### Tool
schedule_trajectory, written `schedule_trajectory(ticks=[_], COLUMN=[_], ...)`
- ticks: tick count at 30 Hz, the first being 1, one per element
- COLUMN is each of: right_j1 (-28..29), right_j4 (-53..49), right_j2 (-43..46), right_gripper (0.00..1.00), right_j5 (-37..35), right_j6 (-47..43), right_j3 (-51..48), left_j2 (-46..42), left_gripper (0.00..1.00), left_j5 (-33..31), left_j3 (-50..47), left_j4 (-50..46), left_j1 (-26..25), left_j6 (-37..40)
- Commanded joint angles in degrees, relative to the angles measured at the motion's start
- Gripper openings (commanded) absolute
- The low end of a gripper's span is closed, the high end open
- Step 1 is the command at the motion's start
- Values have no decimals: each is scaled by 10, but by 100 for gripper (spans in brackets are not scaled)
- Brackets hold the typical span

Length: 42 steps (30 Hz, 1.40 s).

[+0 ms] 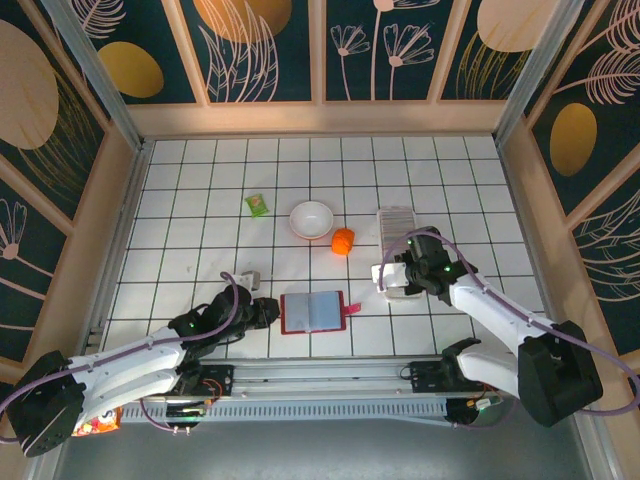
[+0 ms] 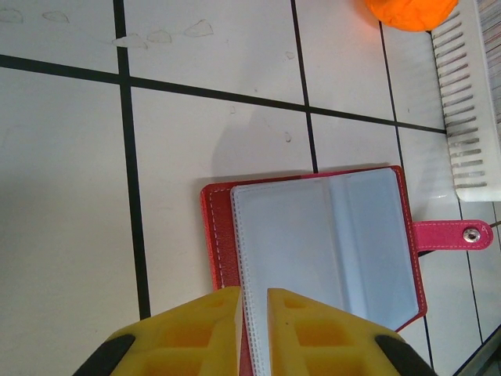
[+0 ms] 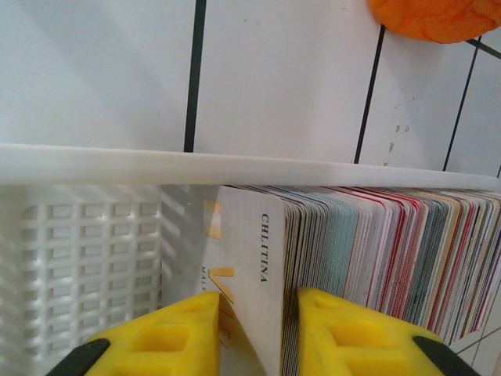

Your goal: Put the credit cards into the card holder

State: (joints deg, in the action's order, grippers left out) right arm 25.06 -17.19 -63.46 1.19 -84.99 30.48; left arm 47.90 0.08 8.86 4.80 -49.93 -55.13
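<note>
Yellow, blocky fingers (image 3: 188, 333) of the right gripper (image 3: 258, 294) are drawn in close and pinch the front of the credit cards (image 3: 376, 251), with a white card tipped at a slant between the pads. These thin, stiff cards stand on edge in a tight row, their rims striped in many colours, inside a pale plastic tray (image 3: 235, 164) with a smooth rim and a lattice wall. An orange lump (image 3: 438, 16) sits on the tiles just beyond the tray. Over on the left, the left gripper (image 2: 254, 291) is nearly closed too, just a thin slit between its yellow pads, and the edge of a cloudy plastic sleeve lies flat beyond that slit. The sleeve belongs to the card holder (image 2: 329, 235), which lies open and flat on the white, black-lined table (image 2: 63, 196), red and stitched round its border, its snap strap (image 2: 462, 233) sticking out sideways.
</note>
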Motion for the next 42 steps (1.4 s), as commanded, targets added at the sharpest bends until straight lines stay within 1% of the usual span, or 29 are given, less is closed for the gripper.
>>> schedule_trajectory(ticks=[1, 7, 13, 16, 18, 24, 28, 35, 42], right_j1=[-2, -2, -1, -2, -2, -2, -2, -1, -1], right_j4=[5, -2, -8, -6, -6, -13, -25, -42, -83], right_j2=[6, 23, 47, 57, 62, 68, 71, 74, 77], right_gripper=[24, 20, 10, 8, 5, 4, 5, 1, 0], right_j5=[1, 1, -2, -3, -3, -3, -1, 3, 13], right_j6=[3, 10, 15, 16, 16, 22, 27, 36, 56], right_j3=[11, 11, 3, -5, -8, 0, 8, 16, 48], left_j2=[2, 3, 9, 12, 13, 11, 12, 11, 12], left_gripper=[16, 14, 13, 12, 11, 11, 11, 11, 11], left_j5=[12, 15, 17, 19, 19, 23, 17, 15, 18], left_j3=[-7, -14, -14, -11, -10, -10, -8, -10, -10], left_j4=[20, 31, 34, 31, 32, 33, 29, 28, 31], left_j1=[-3, -3, -3, -3, -3, -3, -3, -3, -3], left_j6=[-6, -15, -16, -15, -14, -16, -14, -15, -15])
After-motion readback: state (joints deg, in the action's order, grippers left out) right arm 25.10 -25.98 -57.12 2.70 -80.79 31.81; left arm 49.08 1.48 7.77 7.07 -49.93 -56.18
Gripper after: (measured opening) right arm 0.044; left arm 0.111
